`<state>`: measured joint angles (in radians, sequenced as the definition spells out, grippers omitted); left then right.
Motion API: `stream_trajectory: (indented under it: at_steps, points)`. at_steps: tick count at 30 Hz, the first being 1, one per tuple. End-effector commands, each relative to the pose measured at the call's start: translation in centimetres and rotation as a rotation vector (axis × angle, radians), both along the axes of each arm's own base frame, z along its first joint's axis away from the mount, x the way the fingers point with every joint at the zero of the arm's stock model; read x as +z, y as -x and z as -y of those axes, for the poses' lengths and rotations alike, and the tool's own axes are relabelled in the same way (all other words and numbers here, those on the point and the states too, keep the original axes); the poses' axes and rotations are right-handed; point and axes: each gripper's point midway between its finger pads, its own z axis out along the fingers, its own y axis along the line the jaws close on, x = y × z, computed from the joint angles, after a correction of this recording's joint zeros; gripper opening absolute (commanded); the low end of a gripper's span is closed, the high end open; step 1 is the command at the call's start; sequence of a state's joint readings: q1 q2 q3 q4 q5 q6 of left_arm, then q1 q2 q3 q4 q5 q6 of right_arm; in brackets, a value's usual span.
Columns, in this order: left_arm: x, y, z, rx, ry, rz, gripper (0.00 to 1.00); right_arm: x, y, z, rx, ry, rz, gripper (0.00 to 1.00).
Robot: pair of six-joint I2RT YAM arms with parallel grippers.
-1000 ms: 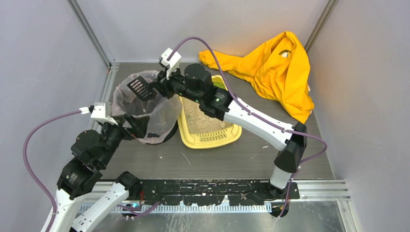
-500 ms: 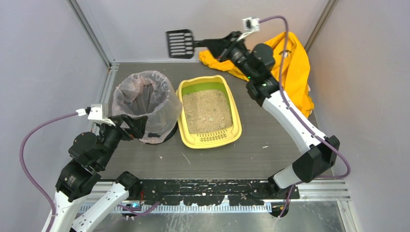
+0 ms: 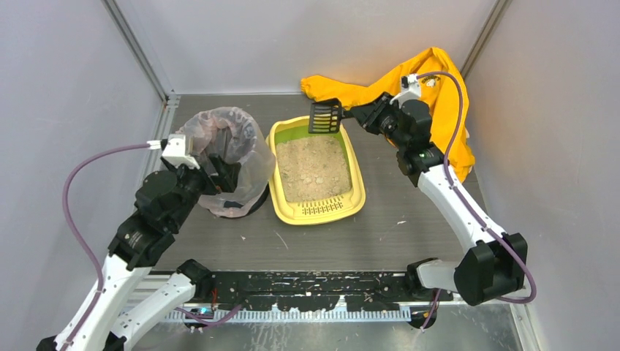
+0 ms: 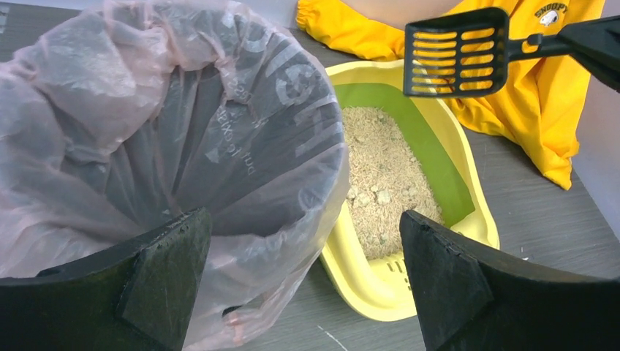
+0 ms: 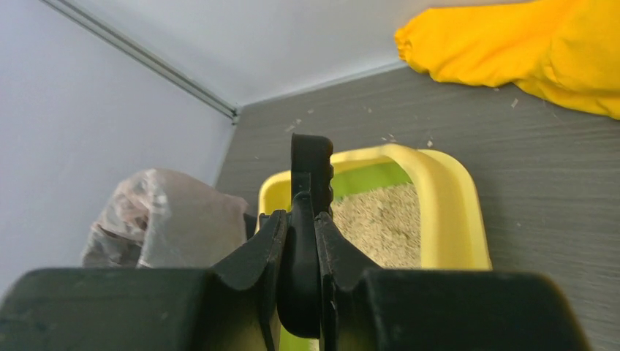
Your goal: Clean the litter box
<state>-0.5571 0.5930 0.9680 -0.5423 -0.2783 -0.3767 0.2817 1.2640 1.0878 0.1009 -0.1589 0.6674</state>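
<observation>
Yellow plastic, green inner wall, a bed of beige litter: litter box [image 3: 319,211] at the middle of the grey bench [image 3: 380,234], slotted lip turned toward 6 o'clock in the overhead view. Stands just beside a round bin [image 3: 252,201] at its 9 o'clock, lined with a translucent bag [image 3: 219,135] folded out over the rim. Shows a few pale clumps [image 4: 380,196] in the litter.

Small black slotted scoop [image 3: 325,117] in the air over the box's 12 o'clock end, clear of the litter, handle pointing toward 3 o'clock. Right jaws clenched on that handle, pressed against both its sides in the right wrist view. Right arm [image 3: 446,194] stretched in from 4 o'clock.

Left jaws released, spread wide and grasping nothing, over the bin. From the left wrist, one finger [image 4: 164,274] low in front of the bag, the other [image 4: 446,281] low in front of the box.

Yellow garment [image 3: 431,95] crumpled at the box's 1 o'clock against the back wall, well apart from the bin.
</observation>
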Motion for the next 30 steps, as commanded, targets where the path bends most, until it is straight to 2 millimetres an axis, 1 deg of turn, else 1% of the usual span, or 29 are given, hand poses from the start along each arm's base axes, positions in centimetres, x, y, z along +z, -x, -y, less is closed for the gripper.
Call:
stream_trajectory:
  at_steps: [1,2,3,4,7,10,13,16,18,21,23,26,28,30]
  points:
    - [2.5,-1.8,1.9,-0.039,0.039,0.082,1.0,-0.7,0.1,0.0,0.02,0.094,-0.01,0.01]
    - [2.3,-2.1,2.2,-0.044,0.036,0.076,1.0,-1.3,0.0,-0.1,0.029,0.114,-0.024,0.01]
    - [2.1,-2.4,2.5,-0.05,0.033,0.069,1.0,-2.5,0.1,-0.2,0.039,0.137,-0.062,0.01]
    - [1.9,-2.6,2.7,-0.054,0.029,0.061,1.0,-3.2,0.1,-0.4,0.049,0.158,-0.081,0.01]
    - [1.2,-3.1,2.9,-0.053,0.014,0.046,1.0,-5.3,0.3,-0.8,0.06,0.256,-0.137,0.01]
    - [0.5,-3.5,3.0,-0.047,0.006,0.036,1.0,-6.2,0.8,-2.0,0.107,0.36,-0.181,0.01]
    - [0.5,-3.4,3.4,-0.07,0.007,0.025,1.0,-6.4,1.4,-3.6,0.161,0.44,-0.23,0.01]
    - [0.3,-3.1,3.4,-0.074,0.006,0.021,1.0,-6.9,2.0,-4.4,0.19,0.453,-0.268,0.01]
    - [0.3,-2.6,3.2,-0.077,0.011,0.018,1.0,-7.7,2.2,-4.2,0.182,0.457,-0.282,0.01]
    - [0.5,-2.1,3.0,-0.08,0.031,0.032,1.0,-9.5,2.3,-3.7,0.166,0.479,-0.311,0.01]
    - [0.9,-1.8,2.9,-0.083,0.049,0.045,1.0,-10.5,2.1,-3.5,0.155,0.491,-0.321,0.01]
    - [1.2,-1.6,2.7,-0.078,0.058,0.056,1.0,-11.3,1.5,-3.8,0.152,0.487,-0.316,0.01]
    - [1.2,-1.7,2.4,-0.061,0.062,0.064,1.0,-12.0,1.0,-4.2,0.165,0.491,-0.331,0.01]
    - [0.9,-2.3,2.6,-0.046,0.078,0.068,1.0,-13.3,0.4,-4.8,0.187,0.497,-0.359,0.01]
